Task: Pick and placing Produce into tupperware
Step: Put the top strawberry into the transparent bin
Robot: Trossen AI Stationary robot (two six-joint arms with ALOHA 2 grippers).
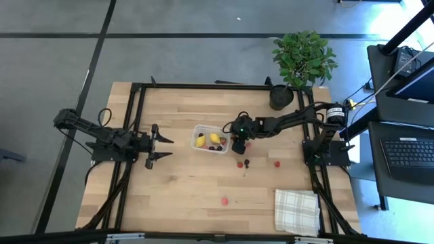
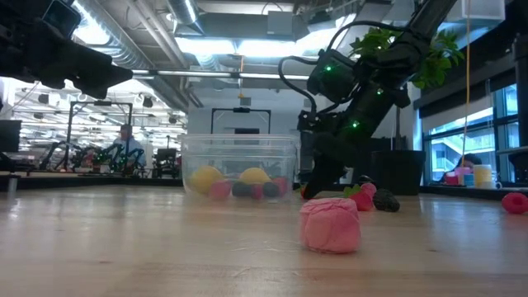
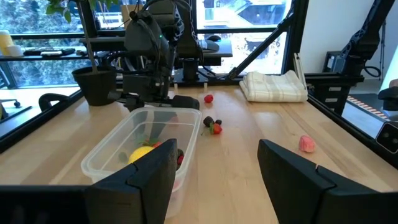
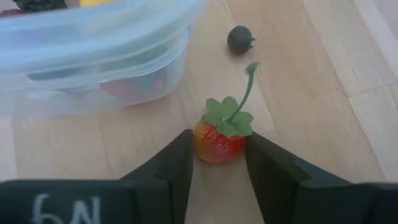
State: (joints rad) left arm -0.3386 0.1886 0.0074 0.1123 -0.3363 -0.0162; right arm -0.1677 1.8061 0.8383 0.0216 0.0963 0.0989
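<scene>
right gripper [image 4: 217, 163]: dark fingers pinch a glossy red strawberry [image 4: 219, 138] with green leafy stem, on wood table [image 1: 183, 190] beside tub | tupperware [image 1: 210, 140]: clear rounded plastic, holds two yellow lemons, red and dark berries | left gripper [image 1: 166, 147]: parted, empty, well apart

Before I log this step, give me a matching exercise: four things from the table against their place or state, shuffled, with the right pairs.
Things:
1. strawberry
2. tupperware
3. checked cloth
4. left gripper

Place or state:
A. open, nothing between its fingers
B. between the right gripper's fingers, on the table
C. holds two yellow pieces and some berries
D. folded at the table's near right corner

Pairs: 1-B, 2-C, 3-D, 4-A
</scene>
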